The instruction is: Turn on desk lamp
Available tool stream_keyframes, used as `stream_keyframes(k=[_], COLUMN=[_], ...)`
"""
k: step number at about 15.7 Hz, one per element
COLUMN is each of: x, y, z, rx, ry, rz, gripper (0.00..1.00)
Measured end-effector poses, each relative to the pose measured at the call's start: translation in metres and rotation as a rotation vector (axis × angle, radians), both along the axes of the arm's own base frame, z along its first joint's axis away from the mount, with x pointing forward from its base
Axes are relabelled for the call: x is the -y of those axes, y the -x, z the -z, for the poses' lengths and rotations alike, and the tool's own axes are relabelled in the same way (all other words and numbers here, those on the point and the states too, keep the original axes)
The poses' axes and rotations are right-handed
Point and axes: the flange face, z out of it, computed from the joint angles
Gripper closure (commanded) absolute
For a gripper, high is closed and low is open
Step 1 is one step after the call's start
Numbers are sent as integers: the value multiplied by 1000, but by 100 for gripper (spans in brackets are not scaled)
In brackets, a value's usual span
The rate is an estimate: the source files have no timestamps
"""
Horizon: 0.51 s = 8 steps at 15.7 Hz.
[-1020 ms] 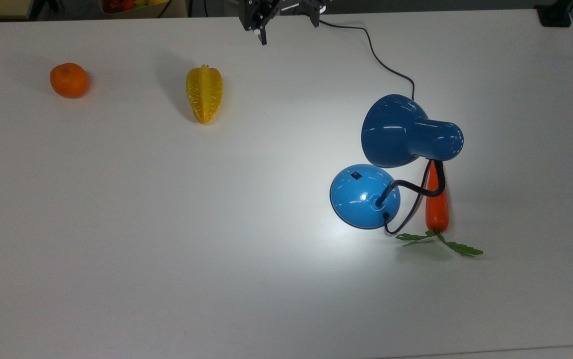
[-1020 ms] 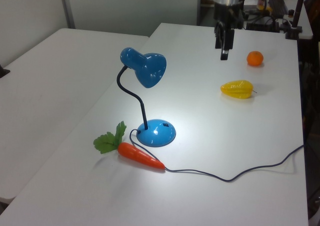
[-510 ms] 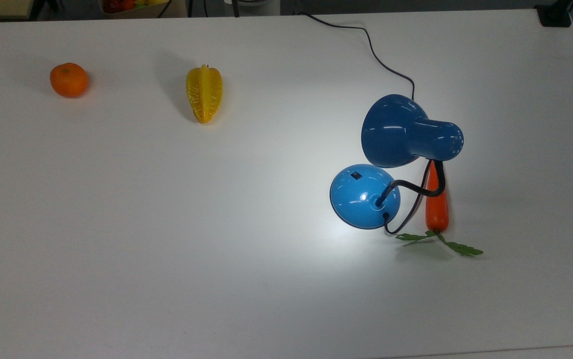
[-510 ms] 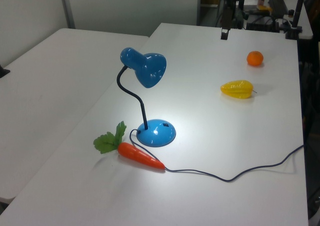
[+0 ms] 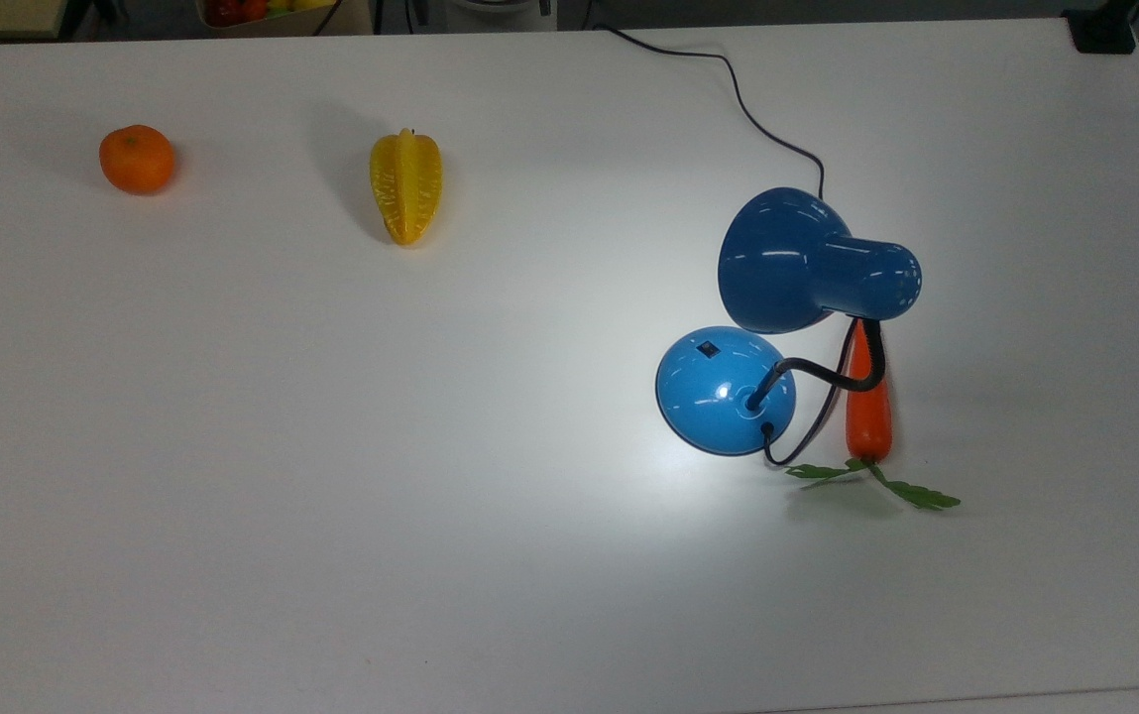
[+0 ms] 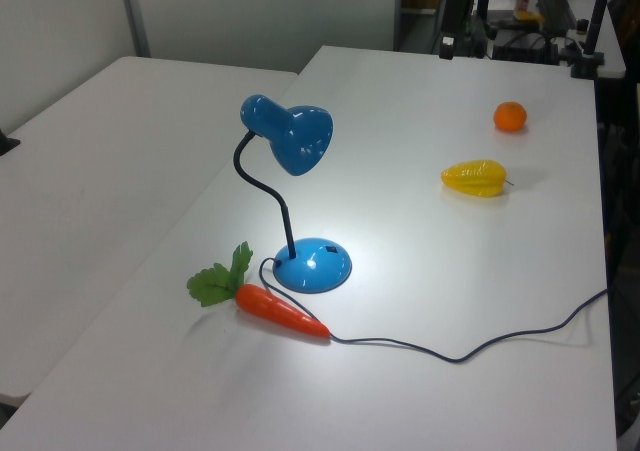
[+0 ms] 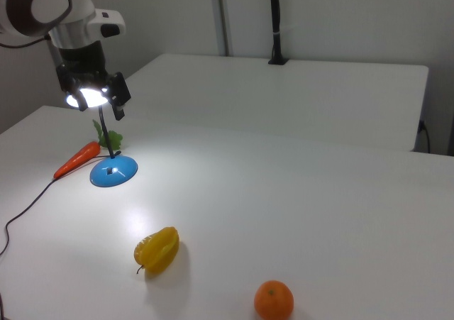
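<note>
The desk lamp [image 5: 787, 327] stands right of centre in the top view, its domed base [image 5: 725, 390] on the white worktop [image 5: 331, 446] and its shade [image 5: 807, 263] bent over it. A bright pool of light lies on the worktop around the base, and in the right view the shade's mouth glows, so the lamp looks lit already; I judge the task done or nearly so.

The gripper [image 7: 96, 96] appears in the upper left of the right view, in front of the glowing shade as that camera sees it. It holds nothing; its fingers are fully parted.

The risks lie close by. The cord [image 6: 470, 346] trails across the worktop, and an arm sweeping low could snag it and drag the lamp. A second press on the small switch [image 5: 706, 348] would put the light out. The carrot [image 5: 868, 412] lies just beside the base under the gooseneck, and could be knocked. The starfruit [image 5: 405, 188] and orange [image 5: 137, 159] sit well apart.
</note>
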Motion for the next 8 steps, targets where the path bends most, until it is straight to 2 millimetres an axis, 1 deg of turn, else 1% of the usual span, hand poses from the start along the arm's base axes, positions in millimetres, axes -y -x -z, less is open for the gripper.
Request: stream_keyframes(k=[3,8], x=[1,3], y=[-2,-3], z=[1,0], rx=[17,26], ry=[8,11], rz=[-90,-112], gripper=[0,0])
